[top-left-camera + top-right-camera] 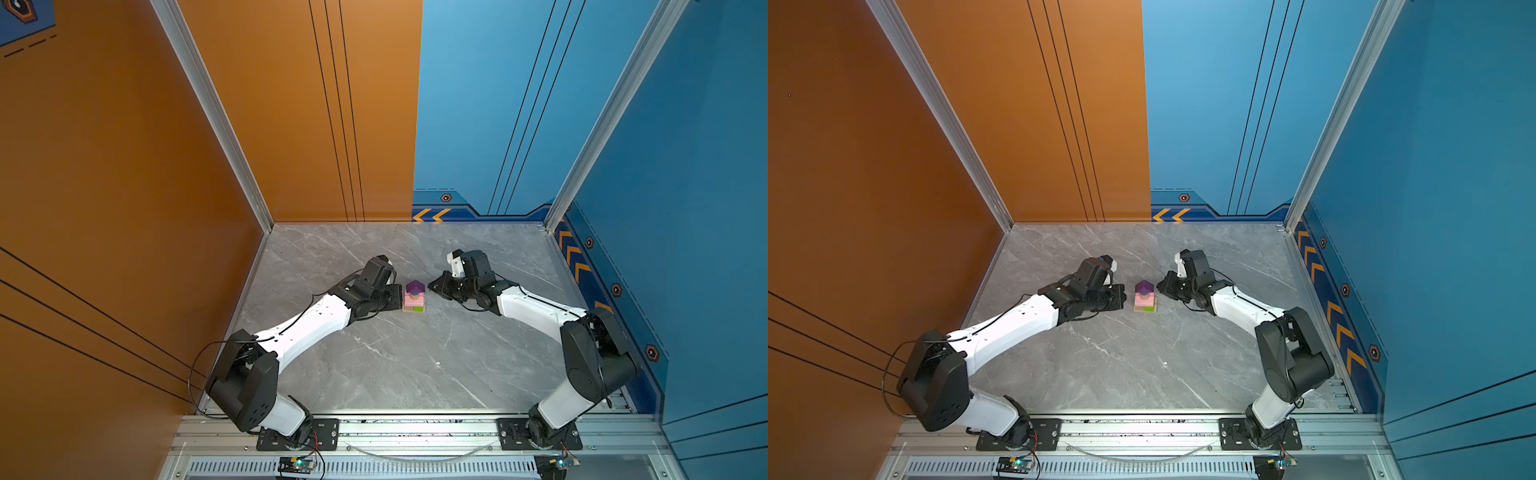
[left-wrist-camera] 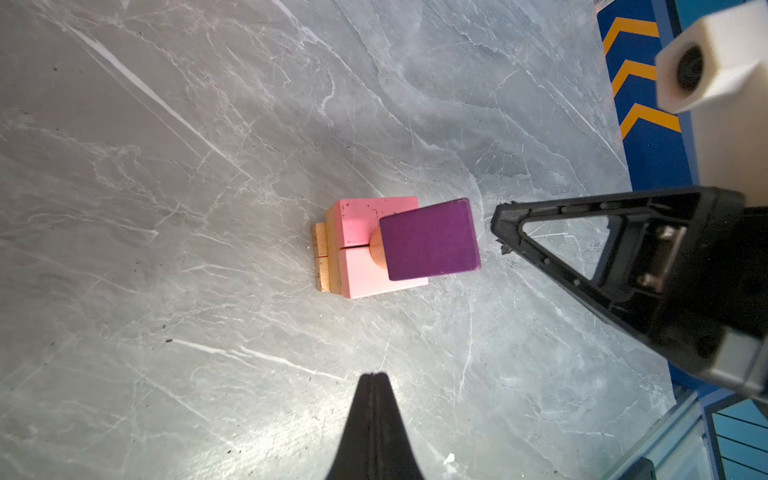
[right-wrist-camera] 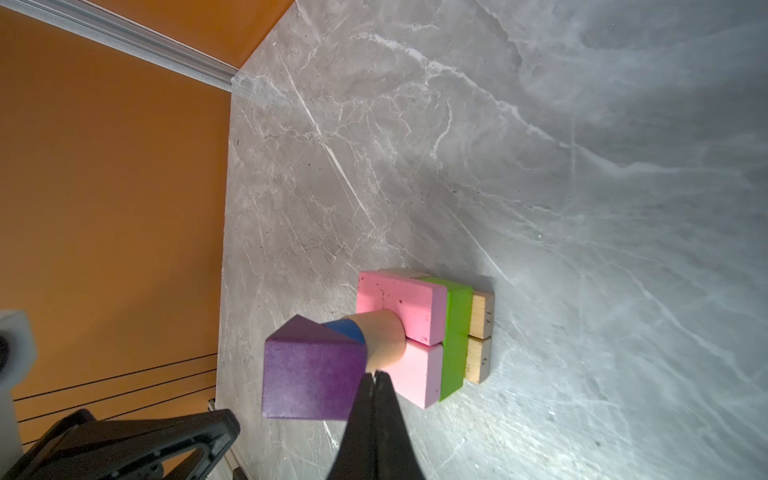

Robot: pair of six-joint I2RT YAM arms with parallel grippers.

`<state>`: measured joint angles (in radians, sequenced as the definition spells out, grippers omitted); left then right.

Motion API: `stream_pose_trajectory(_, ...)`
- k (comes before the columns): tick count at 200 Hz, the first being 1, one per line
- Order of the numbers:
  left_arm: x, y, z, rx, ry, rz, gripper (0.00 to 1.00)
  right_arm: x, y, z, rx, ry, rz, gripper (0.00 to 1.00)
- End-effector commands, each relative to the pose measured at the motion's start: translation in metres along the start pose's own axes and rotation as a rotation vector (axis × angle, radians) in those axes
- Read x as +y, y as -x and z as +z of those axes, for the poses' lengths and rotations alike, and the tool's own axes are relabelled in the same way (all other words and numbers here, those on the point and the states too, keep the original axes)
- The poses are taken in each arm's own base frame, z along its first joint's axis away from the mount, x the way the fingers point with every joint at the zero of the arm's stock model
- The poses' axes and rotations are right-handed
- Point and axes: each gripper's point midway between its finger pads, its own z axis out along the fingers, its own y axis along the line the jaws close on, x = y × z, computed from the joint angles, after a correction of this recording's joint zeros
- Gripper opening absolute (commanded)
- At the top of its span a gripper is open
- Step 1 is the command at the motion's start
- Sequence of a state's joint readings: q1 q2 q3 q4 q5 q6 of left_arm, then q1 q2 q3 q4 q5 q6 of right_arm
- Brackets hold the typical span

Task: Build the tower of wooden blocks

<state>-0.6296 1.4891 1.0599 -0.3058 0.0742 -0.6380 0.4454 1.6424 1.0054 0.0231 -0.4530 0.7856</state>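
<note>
Nearest me, the aluminium rail (image 1: 415, 428) carries the bases of both white-and-black arms, which lean in over the grey marble-look tabletop (image 1: 395, 365) toward its middle. There the left gripper (image 2: 374, 376) has its black fingers pressed together with nothing between them. The right gripper (image 3: 376, 374) is the same, pinched closed and empty. Between the two tips, close to each but touching neither as far as I can see, stands the wood block tower (image 1: 414, 297). Two tan wooden bars (image 3: 482, 324) lie at the bottom, with a lime-green bar (image 3: 457, 332) across them and two pink slabs (image 3: 399, 303) side by side above. Then come a short tan cylinder (image 3: 382, 340), a blue cylinder (image 3: 345, 330) and the purple peaked block (image 3: 311, 374) as the roof. I see no loose blocks anywhere on the table, so to my eye the stacking is done and this is the finishing step. What comes next, I would say, is drawing both arms straight back and away, since a sideways brush at cap height could tip the narrow cylinders. Beyond rise the orange wall panel (image 1: 291, 104) and the blue wall panel (image 1: 478, 104).
</note>
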Motion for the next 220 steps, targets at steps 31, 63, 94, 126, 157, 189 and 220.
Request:
stream_pose_trajectory(31,0.0069,-0.0023,0.0036,0.004,0.027,-0.011,0.0,0.0072,-0.0018,0.0056,0.024,0.017,0.004,0.0)
stream_pose_trajectory(63,0.0067,-0.0028,0.0045,0.008,0.025,-0.011,0.0,0.0069,-0.0029,0.0064,0.028,0.017,0.006,0.0)
stream_pose_trajectory(94,0.0063,-0.0025,0.005,0.01,0.023,-0.013,0.0,0.007,-0.0039,0.0071,0.032,0.018,0.007,0.0)
stream_pose_trajectory(126,0.0052,-0.0033,0.0057,0.014,0.02,-0.012,0.0,0.0074,-0.0037,0.0078,0.034,0.019,0.007,0.0)
stream_pose_trajectory(157,0.0052,-0.0027,0.0066,0.016,0.019,-0.011,0.0,0.0075,-0.0044,0.0093,0.039,0.02,0.009,0.0)
stream_pose_trajectory(189,0.004,-0.0026,0.0075,0.019,0.016,-0.011,0.0,0.0076,-0.0044,0.0106,0.043,0.02,0.011,0.0)
stream_pose_trajectory(220,0.0041,-0.0027,0.0084,0.022,0.016,-0.011,0.0,0.0068,-0.005,0.0113,0.047,0.018,0.013,0.0)
